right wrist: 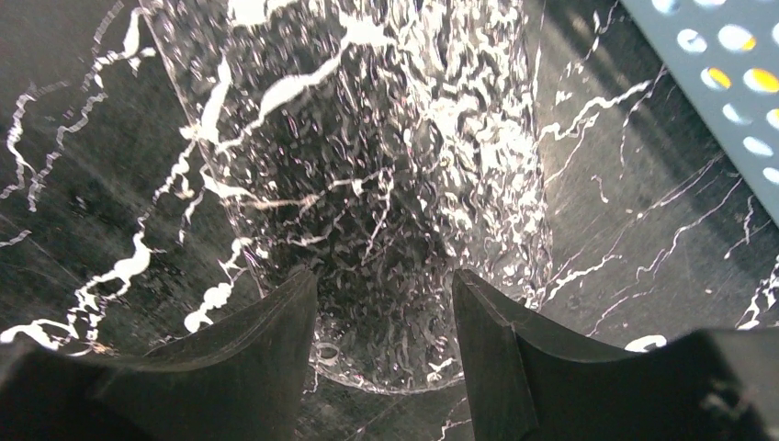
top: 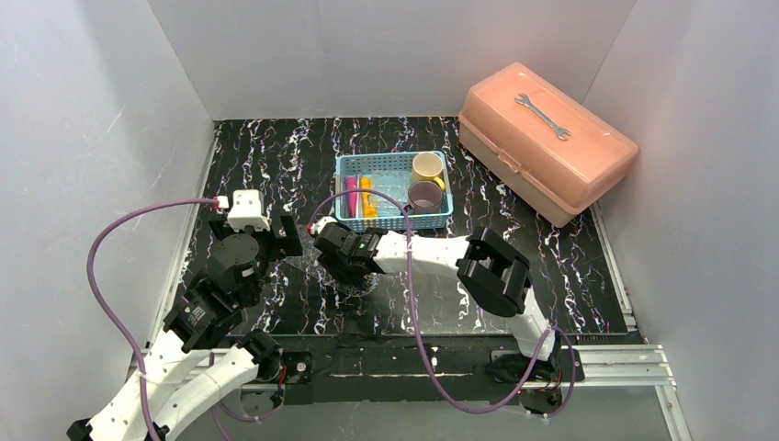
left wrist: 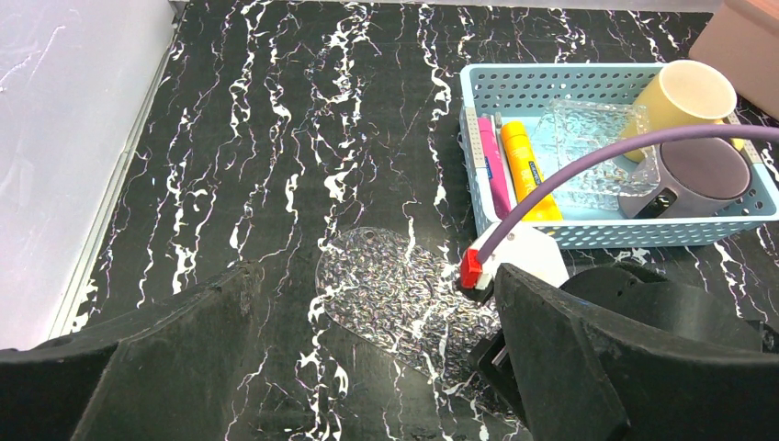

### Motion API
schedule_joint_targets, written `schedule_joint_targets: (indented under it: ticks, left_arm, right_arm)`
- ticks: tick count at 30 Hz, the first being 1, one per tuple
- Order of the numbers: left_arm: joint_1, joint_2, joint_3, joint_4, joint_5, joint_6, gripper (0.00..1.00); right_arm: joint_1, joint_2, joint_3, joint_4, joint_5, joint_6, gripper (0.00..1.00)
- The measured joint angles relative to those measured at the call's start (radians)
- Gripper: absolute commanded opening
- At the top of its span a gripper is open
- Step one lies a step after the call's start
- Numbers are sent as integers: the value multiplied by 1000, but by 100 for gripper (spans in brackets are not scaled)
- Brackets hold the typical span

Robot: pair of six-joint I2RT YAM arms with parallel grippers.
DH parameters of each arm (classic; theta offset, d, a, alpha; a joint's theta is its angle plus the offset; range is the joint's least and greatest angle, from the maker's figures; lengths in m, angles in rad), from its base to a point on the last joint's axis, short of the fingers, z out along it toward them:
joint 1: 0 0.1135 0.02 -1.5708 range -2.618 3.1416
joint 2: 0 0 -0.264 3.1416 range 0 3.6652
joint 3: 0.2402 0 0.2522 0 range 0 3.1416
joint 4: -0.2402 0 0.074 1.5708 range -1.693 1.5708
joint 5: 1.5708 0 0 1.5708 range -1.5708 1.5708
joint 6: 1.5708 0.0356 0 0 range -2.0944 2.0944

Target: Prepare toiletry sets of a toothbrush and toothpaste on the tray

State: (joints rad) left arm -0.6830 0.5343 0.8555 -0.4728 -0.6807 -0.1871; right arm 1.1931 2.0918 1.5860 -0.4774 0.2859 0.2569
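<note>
A clear, glittery tray [left wrist: 395,289] [right wrist: 367,138] lies flat on the black marbled table, in front of the blue basket [left wrist: 551,73]. My right gripper [right wrist: 384,280] [top: 344,262] hovers open over the tray's rounded near end, its fingers apart from it. To the left of the tray, my left gripper [left wrist: 367,367] [top: 280,237] stands wide open, holding nothing. A pink tube [left wrist: 491,165] [top: 351,196] and a yellow tube [left wrist: 528,170] [top: 366,196] lie side by side in the basket's left part. The toothbrush is hidden.
The basket [top: 344,165] also holds a yellow cup [top: 427,167], a purple cup [top: 424,195] and another clear textured piece [left wrist: 588,138]. A pink toolbox [top: 514,156] with a wrench [top: 542,117] on its lid stands at the back right. White walls close in the table.
</note>
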Motion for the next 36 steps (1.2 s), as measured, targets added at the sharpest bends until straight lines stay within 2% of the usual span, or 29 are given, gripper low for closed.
schedule_joint_targets:
  ticks: [12,36]
  left_arm:
    - [0,-1,0,0,0,0,98]
    - [0,2,0,0,0,0,98]
  right_arm:
    - [8,-13,-50,13,3,0,65]
    - [14,-154,-250,11,87,7,65]
